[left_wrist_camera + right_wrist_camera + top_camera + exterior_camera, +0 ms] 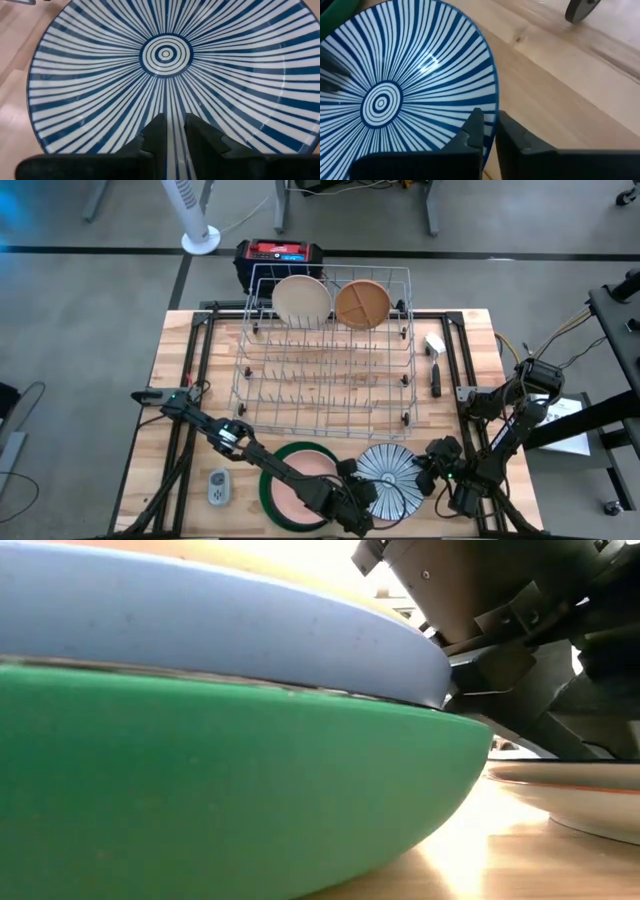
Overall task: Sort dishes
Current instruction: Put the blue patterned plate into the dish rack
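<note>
Takes hold of the blue-white striped plate point(392, 478) from two sides: left gripper point(366, 494) still part open at one edge of the rim, right gripper point(426, 478) pinched on the opposite edge, its fingers drawn nearly together with only the thin rim between them. Shows the same from each wrist, with the plate's bullseye centre straight ahead of the left fingertips but off to the left of the right ones, and the plate low over the wooden table point(180, 360), though cannot tell whether resting on it or just clear of it. Risks, first, a tug of war: pulling or lifting with one arm once both are clamped would probably twist the plate, drag a rim out of a shallow pinch, or strain the ceramic. Risks, second, a slip on release: letting go on one side before the other grip is secure would likely tip the plate down onto the wood. Risks, third, a knock just behind the left gripper, where the large green dish point(272, 480) with a pink one point(300, 495) inside lies close against that arm; swinging back could shove the stack. Needs care farther ahead too, well beyond both grippers, where the wire rack point(330, 370) already holds a cream plate point(301, 300) and a tan plate point(362, 303) upright; catching a tine on the way in could jar them.
</note>
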`<state>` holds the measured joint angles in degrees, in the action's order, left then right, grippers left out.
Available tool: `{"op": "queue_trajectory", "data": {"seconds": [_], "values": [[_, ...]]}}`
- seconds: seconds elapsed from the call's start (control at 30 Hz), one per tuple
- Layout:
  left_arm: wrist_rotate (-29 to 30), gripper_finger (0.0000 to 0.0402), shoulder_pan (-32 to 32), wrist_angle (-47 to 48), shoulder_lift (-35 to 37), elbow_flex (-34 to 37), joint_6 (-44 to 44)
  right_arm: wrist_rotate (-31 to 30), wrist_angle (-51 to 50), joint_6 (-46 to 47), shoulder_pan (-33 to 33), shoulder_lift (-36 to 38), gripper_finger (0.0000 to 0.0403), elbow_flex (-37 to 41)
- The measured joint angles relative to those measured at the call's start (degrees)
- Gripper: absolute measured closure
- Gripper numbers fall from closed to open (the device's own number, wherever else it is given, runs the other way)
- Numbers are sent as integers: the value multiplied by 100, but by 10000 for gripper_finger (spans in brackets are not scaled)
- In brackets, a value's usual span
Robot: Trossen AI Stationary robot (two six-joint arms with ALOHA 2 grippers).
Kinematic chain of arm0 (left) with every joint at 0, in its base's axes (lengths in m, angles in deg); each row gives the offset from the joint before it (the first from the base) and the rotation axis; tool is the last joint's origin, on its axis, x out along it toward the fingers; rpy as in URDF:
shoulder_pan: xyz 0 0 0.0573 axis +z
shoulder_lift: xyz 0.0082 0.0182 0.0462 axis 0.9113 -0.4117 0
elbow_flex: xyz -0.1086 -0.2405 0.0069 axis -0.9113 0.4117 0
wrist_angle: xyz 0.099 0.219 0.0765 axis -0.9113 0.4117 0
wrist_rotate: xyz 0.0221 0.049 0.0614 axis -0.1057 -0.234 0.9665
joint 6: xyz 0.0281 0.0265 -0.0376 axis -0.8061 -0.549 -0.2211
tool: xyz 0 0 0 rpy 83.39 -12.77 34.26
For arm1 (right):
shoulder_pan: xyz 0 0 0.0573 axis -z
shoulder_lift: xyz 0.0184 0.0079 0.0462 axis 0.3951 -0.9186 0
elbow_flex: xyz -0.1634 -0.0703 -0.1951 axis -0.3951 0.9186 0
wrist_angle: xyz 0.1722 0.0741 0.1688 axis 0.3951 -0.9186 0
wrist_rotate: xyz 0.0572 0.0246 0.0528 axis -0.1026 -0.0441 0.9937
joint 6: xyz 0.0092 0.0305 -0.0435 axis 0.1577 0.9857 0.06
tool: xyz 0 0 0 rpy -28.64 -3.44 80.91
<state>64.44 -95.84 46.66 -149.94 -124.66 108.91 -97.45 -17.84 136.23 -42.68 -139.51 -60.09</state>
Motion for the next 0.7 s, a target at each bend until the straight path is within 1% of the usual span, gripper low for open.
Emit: {"op": "queue_trajectory", "data": {"seconds": [0.2, 0.33, 0.47, 0.7], "values": [[-36, 336, 1, 119, -42, -303, -360, -35, -85, -64, 0, 37, 402, -2], [-27, 336, 22, 149, -57, -468, -576, -123, -175, -187, -2, 42, 401, -51], [-5, 336, 22, 242, -44, -470, -597, -150, -303, -430, -4, 42, 400, -181], [-20, 336, 13, 335, -14, -471, -593, -159, -700, -391, -4, 58, 401, -429]]}}
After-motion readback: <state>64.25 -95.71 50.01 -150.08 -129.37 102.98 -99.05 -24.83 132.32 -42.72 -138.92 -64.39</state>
